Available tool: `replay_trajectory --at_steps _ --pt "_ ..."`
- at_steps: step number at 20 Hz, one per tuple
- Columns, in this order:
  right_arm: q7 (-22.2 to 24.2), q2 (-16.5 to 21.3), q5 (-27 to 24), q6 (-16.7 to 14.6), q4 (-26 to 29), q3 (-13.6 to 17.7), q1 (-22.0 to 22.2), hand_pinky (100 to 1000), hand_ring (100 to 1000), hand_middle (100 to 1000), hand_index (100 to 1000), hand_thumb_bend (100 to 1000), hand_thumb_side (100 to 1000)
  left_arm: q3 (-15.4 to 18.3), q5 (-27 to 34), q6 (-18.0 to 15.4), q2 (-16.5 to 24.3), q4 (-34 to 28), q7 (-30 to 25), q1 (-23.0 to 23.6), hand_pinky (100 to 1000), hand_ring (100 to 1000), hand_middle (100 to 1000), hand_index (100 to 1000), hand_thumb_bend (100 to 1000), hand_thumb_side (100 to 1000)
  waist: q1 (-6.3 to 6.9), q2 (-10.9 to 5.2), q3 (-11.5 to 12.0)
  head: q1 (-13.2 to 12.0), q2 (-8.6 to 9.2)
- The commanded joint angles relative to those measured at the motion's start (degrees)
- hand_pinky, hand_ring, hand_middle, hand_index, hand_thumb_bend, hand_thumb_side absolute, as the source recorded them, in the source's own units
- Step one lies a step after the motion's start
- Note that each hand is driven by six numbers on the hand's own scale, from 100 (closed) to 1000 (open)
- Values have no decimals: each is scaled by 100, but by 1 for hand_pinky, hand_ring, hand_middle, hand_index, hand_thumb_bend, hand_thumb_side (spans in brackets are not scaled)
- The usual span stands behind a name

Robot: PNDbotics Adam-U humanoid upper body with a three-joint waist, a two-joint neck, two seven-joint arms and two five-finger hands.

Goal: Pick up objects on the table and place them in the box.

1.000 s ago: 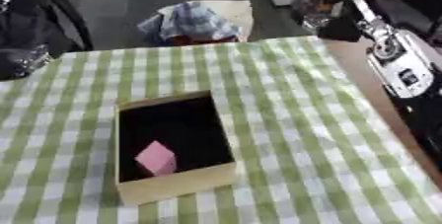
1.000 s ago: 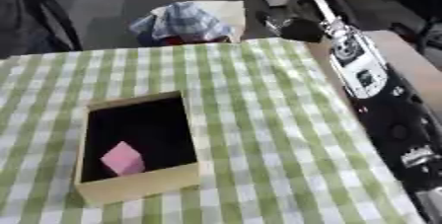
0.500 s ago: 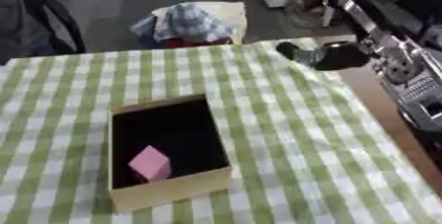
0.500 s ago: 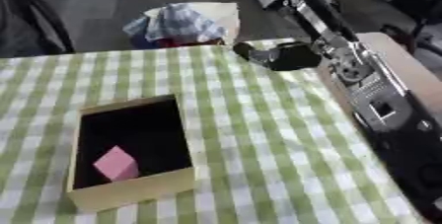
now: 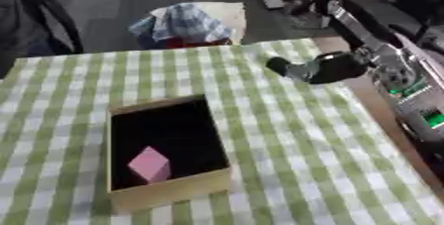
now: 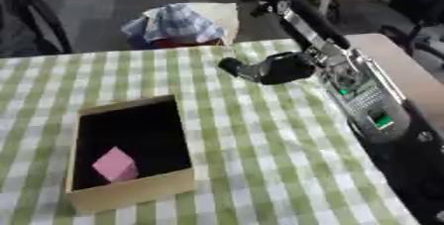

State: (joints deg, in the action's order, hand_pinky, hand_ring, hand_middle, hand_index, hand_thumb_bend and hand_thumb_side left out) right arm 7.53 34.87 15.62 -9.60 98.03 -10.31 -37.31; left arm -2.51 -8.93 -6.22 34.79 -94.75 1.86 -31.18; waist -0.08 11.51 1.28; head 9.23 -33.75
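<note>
A cardboard box [image 5: 170, 189] with a dark inside stands on the green checked tablecloth, left of the middle. A pink block [image 5: 150, 164] lies in its near part. My right arm comes in from the upper right, and my right hand [image 5: 322, 68] hovers above the cloth beyond the box's far right corner, well apart from the box. The hand shows as a dark blurred mass and I cannot make out whether it carries anything. My left hand is not in either view. I see no loose object on the cloth.
A bundle of blue checked cloth [image 5: 186, 23] lies on a pale seat just past the table's far edge. The bare wooden table edge [image 6: 408, 75] runs along the right, under my right arm. A dark bag [image 5: 24, 26] sits at the far left.
My right arm has swung in from the far right, bringing the hand out over the cloth towards the left. The whole picture has shifted, so the camera has moved; the box and pink block stay put.
</note>
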Motion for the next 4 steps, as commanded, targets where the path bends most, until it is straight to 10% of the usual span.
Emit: replay_trajectory --at_steps 1,4 --pt "-18 36 -34 5 106 57 -37 753 878 903 964 492 355 112 50 -17 75 -95 10 -32 718 673 666 710 512 536 14 -121 19 -65 -26" --pt "-77 0 -47 20 89 105 23 750 874 896 962 493 361 139 80 -26 55 -104 41 -16 716 672 665 709 513 533 25 -136 29 -145 -85"
